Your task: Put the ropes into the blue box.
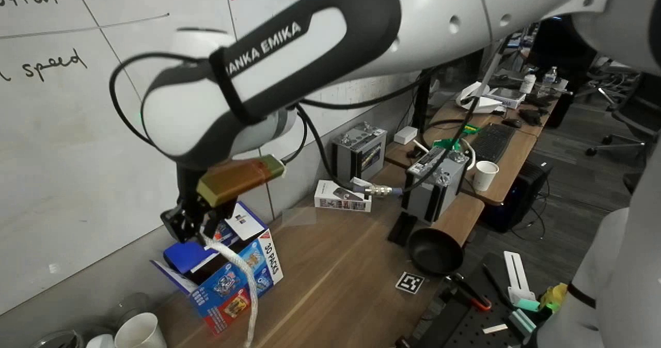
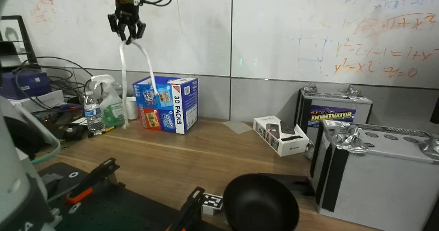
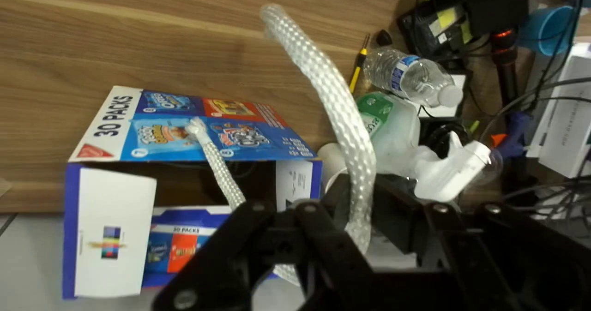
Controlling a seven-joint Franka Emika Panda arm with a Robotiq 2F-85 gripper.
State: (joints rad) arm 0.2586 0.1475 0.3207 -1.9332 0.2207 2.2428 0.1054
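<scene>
In an exterior view, the gripper (image 2: 126, 39) at ten o'clock clenches the white rope (image 2: 123, 76), hiding its middle. Both ends hang outside the blue box (image 2: 167, 106) at nine o'clock; its inside, in the wrist view, is too dark to read.

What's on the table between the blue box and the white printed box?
A pale flat sheet lies between the blue box and white printed box in both exterior views.

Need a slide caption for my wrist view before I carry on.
Gripped rope hanging in two strands, one end seen against the open blue box, the other against the table.
</scene>
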